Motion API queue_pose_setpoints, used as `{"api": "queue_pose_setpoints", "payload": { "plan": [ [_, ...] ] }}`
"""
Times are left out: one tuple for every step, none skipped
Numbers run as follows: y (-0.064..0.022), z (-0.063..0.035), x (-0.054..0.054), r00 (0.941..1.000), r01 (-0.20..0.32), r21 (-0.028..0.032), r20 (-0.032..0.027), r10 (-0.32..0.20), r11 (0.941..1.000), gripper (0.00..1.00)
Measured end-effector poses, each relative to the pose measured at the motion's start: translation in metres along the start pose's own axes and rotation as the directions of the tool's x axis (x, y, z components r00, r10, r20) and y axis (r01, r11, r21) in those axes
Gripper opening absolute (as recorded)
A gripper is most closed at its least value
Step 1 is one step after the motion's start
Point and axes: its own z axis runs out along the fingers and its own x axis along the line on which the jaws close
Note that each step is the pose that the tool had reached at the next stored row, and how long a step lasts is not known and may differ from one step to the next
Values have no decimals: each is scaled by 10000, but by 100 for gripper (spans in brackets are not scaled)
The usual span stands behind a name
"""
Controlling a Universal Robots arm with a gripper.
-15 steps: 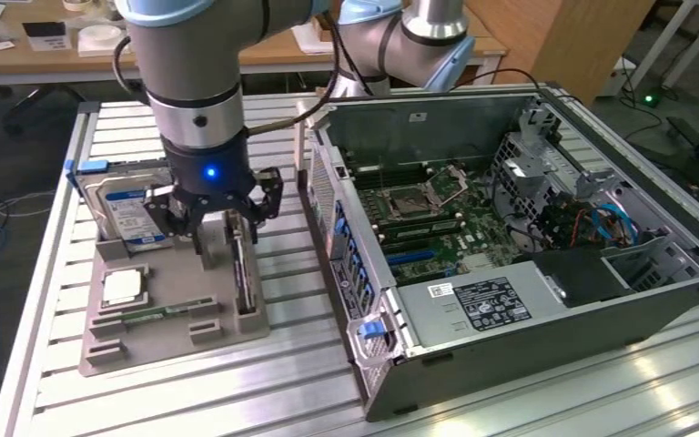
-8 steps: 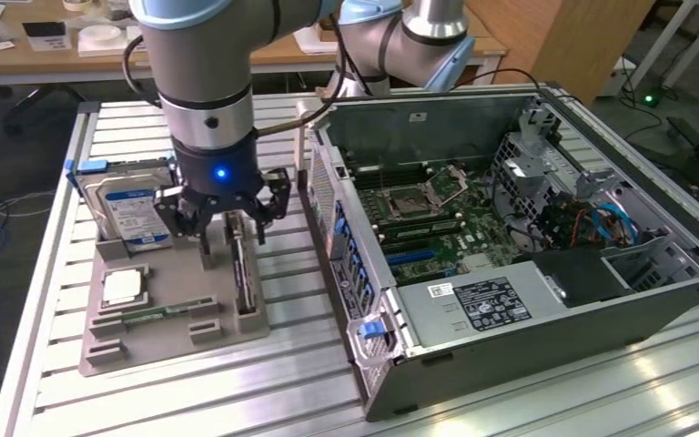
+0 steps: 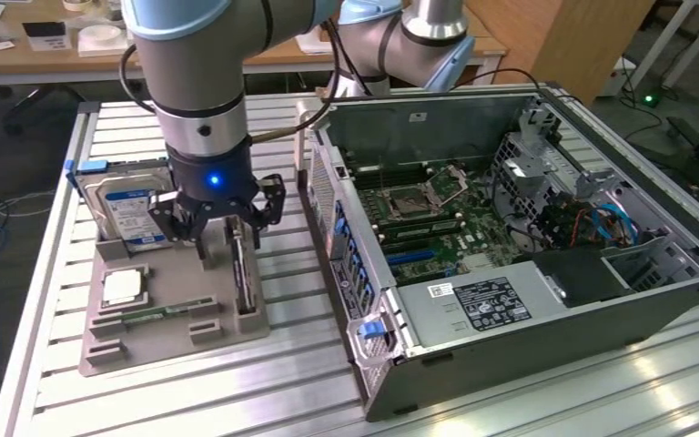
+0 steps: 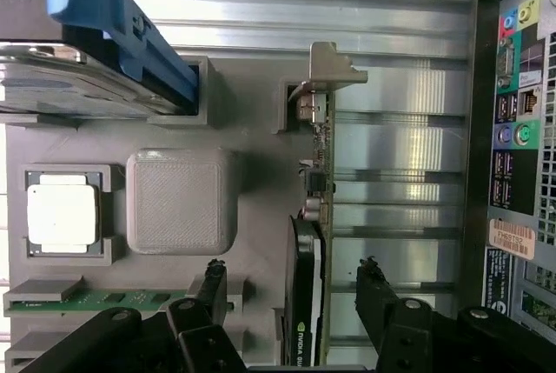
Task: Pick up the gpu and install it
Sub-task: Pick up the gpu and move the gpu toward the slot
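Pincer point(image 4: 291, 267) open astride gpu point(image 4: 304, 308) edge w/ gaps both sides.

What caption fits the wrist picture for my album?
Open pincer straddles the gpu standing on edge in a gray tray near the CPU chip.

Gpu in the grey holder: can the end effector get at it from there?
Probably yes. The open end effector hangs right above the gpu, its fingers either side of the upright card.
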Motion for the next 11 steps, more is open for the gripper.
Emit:
{"api": "queue_pose_setpoints", "payload": {
  "plan": [
    [-1,2,-4,10000,-25,0,1,25,10000,71],
    [-1,2,-4,10000,-36,1,1,36,10000,71],
    [-1,2,-4,10000,-36,1,0,36,10000,71],
    [-1,3,-4,10000,-37,1,1,37,10000,71],
    [-1,3,-5,10000,-36,0,2,36,10000,71],
    [-1,3,-5,10000,-36,0,2,36,10000,71],
    [-1,3,-5,10000,-37,1,2,37,10000,71],
    [-1,3,-5,10000,-37,0,2,37,10000,71],
    [-1,3,-5,10000,-36,0,2,36,10000,71],
    [-1,3,-5,10000,-36,0,2,36,10000,71],
    [-1,3,-5,10000,-37,1,2,37,10000,71]
  ]
}}
